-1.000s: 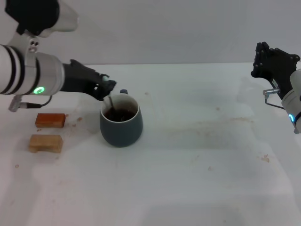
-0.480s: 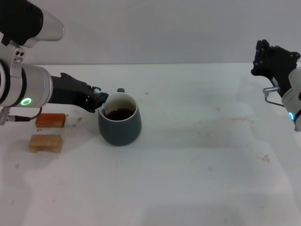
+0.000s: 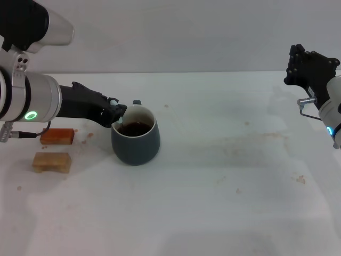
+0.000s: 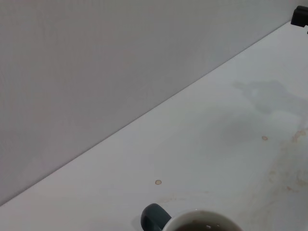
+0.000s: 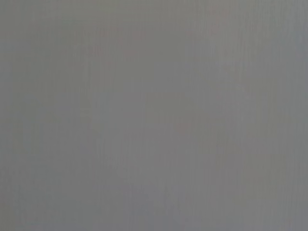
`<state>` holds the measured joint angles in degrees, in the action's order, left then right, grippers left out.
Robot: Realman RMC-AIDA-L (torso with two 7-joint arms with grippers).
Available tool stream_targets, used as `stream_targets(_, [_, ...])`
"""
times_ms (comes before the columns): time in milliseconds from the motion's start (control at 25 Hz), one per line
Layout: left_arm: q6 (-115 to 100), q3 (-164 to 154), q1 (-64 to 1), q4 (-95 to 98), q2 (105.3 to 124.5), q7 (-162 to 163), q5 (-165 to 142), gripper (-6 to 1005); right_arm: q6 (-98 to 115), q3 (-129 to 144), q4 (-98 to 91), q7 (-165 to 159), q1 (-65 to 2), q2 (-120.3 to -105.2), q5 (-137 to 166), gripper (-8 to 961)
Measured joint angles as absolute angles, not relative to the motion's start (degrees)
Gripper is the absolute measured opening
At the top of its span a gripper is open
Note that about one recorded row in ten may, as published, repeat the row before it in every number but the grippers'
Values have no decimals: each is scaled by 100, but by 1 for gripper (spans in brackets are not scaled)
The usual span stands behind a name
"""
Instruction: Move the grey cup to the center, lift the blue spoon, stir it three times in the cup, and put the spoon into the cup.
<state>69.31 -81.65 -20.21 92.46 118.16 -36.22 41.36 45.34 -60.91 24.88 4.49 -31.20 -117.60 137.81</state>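
Tabletop (image 3: 224,176) is seen, white and stained. The grey cup (image 3: 136,140) of dark liquid is stood just right of the left gripper (image 3: 118,111), at whose tip its rim is met; the gripper's fingers are nearly closed. The right gripper (image 3: 308,68) is held raised, far right.

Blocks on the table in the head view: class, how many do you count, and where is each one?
2. An orange block lies near the table's left edge, left of the cup; a tan block lies just in front of it. None seems hidden.
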Motion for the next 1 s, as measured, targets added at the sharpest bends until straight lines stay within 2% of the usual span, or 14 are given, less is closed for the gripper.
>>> stream_targets(560, [6899,-8128,-1974,9076,11824,-3599,4145,181,4535,-6091,2520,449,-3095,-11759,13781,46])
stream_targets(1000, [6804,-7952,-1846,9145,11815,-3630,4518,433,4535,-6090,2532,449,-3082,-11760,13781,46])
